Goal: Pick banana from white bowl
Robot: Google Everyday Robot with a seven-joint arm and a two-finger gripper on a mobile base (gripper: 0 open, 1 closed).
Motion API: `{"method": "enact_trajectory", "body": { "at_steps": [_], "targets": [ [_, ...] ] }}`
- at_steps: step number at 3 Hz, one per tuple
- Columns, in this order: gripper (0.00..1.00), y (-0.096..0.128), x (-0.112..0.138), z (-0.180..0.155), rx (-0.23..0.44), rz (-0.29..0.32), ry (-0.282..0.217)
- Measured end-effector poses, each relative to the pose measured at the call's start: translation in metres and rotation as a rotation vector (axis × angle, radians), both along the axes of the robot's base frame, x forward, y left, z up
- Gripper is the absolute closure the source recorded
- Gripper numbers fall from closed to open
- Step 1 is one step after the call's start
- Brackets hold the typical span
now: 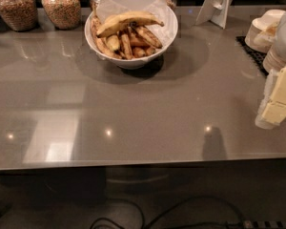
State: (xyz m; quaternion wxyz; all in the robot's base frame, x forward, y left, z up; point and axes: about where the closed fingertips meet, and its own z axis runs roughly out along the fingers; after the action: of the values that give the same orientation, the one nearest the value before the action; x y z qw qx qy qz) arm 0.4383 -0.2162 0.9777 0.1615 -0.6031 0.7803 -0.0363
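The white bowl [168, 38] stands at the back middle of the grey counter [133, 109], lined with white paper. The banana [126, 22], long, curved and yellow with brown bruises and a dark tip pointing right, lies across the top of the bowl. Several smaller, browner bananas [128, 43] lie under it. My gripper [275, 109], white with pale yellow parts, comes in at the right edge of the view. It hangs over the counter's right side, well to the right of the bowl and nearer to me, and it is empty.
Several glass jars of grains [61, 6] line the back edge, left of and behind the bowl. A white folded stand [219, 4] sits at the back right. Stacked beige bowls [264, 27] rest on a black mat [251, 51] at the far right. Cables lie on the floor below the counter's front edge.
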Motion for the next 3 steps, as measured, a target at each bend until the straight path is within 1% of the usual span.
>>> {"method": "enact_trajectory", "body": {
  "at_steps": [1,2,3],
  "targets": [
    [0.00,0.000,0.000,0.000,0.000,0.000,0.000],
    [0.00,0.004,0.005,0.003,0.014,0.015,-0.034],
    [0.00,0.025,0.034,0.009,0.077,0.092,-0.129]
  ]
}}
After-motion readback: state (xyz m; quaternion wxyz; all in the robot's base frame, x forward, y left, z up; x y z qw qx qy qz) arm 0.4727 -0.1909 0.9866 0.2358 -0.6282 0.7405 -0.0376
